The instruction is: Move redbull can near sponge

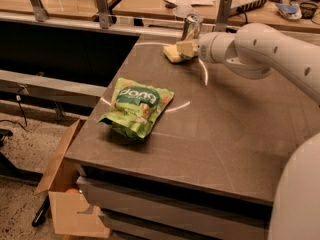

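Observation:
The redbull can (191,26), slim and silver, stands slightly tilted at the far edge of the brown table (235,134). Its lower part is hidden behind my gripper (187,48). The gripper comes in from the right on the white arm (260,49) and sits right in front of the can's base. The pale yellow sponge (171,54) lies flat on the table just left of the gripper, touching or nearly touching it. The can is right behind and a little right of the sponge.
A green crinkled snack bag (136,106) lies near the table's left front. A cardboard box (67,199) stands on the floor at the lower left. A rail with metal posts (101,4) runs behind the table, with another cluttered table beyond.

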`<state>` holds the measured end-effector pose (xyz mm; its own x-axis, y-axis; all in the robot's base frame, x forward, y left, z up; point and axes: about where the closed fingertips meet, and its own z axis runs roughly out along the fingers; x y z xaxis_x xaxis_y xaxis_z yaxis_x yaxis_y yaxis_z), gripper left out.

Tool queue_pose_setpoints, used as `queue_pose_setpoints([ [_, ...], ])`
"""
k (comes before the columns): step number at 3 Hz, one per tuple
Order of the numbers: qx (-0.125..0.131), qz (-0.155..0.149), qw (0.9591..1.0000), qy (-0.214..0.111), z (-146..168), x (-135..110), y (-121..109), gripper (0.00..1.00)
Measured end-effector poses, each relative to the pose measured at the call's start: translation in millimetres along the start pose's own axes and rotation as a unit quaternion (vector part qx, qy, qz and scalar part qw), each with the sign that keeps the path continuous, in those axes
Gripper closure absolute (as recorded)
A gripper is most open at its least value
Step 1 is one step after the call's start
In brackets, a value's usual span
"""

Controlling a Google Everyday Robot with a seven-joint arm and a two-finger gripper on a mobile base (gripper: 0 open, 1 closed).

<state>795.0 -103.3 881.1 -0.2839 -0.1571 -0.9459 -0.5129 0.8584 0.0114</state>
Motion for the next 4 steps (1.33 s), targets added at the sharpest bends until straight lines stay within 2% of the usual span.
queue_pose_setpoints([
  [1, 0.028, 0.006, 0.9990, -0.036, -33, -16, -27, 1.00],
  [2, -0.002, -0.034, 0.9946, -0.097, -73, -63, -9, 1.00],
  [3, -0.017, -0.045, 0.9944, -0.094, -85, -60, -1, 1.00],
  [4, -0.019, -0.049, 0.9973, -0.051, -82, -29, 1, 1.00],
])
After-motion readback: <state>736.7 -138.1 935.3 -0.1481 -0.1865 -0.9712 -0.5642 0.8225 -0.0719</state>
